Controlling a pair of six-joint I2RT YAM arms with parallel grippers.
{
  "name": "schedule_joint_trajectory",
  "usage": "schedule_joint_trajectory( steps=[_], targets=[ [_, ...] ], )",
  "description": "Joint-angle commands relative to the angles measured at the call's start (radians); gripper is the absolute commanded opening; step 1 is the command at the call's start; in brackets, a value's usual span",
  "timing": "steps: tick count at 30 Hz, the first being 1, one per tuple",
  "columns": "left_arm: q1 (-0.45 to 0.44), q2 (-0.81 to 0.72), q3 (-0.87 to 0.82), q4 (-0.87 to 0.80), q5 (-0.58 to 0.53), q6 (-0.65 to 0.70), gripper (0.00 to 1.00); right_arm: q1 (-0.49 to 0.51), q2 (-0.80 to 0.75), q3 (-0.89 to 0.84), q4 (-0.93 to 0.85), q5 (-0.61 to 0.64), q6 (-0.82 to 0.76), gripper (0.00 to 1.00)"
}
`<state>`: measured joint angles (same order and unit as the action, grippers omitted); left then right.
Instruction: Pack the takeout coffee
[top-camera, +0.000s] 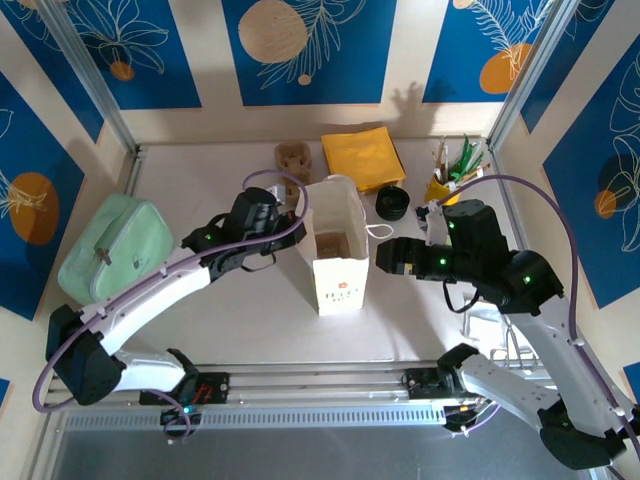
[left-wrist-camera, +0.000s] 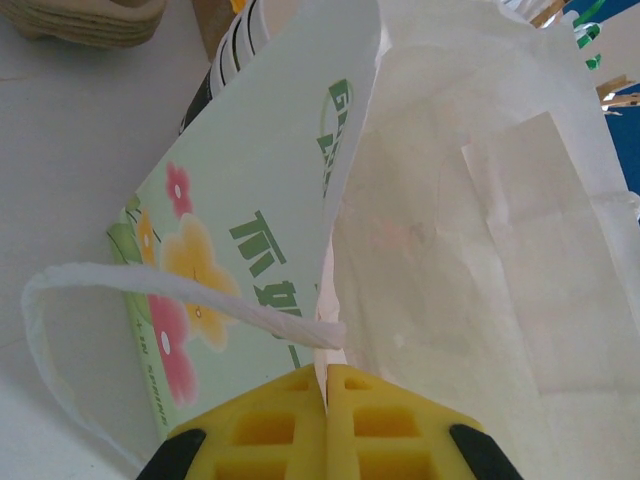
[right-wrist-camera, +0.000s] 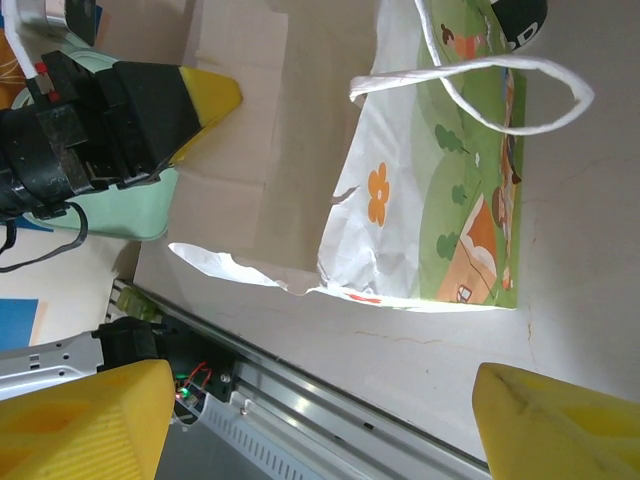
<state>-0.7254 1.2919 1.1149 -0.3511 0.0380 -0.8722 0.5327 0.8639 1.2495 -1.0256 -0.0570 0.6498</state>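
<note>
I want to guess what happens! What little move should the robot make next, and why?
Probably the right claw moves in toward the bag, near its handle: it is open and empty, while the left claw pinches the paper bag by its rim, holding it open.

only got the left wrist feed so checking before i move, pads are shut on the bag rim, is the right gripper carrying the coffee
observer: no, the right gripper has its jaws wide apart and empty.
operator: where is it relative to the bag
observer: in the top view it sits just beside the right side of the paper bag, pointing at it.
operator: so where's the coffee
observer: a round black-topped thing stands on the table right of the bag, beyond the right gripper; I can't tell whether it's the lidded cup.
</note>
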Motion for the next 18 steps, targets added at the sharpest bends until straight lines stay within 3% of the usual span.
schedule_joint_trajectory(
  steps=[1,8,12,18],
  targets=[
    [0.026,0.026,0.038,-0.018,0.051,0.043,0.03,-0.01,0.002,0.013,-0.005,-0.024,-0.029,0.79],
    [0.034,0.025,0.085,-0.071,0.041,0.073,0.26,-0.031,0.01,0.028,-0.023,-0.005,-0.048,0.79],
    [0.036,0.02,0.133,-0.134,0.024,0.105,0.31,-0.049,0.018,0.043,-0.04,0.016,-0.069,0.79],
    [0.037,-0.013,0.23,-0.252,-0.018,0.193,0.47,-0.103,0.051,0.091,-0.111,0.131,-0.116,0.79]
  ],
)
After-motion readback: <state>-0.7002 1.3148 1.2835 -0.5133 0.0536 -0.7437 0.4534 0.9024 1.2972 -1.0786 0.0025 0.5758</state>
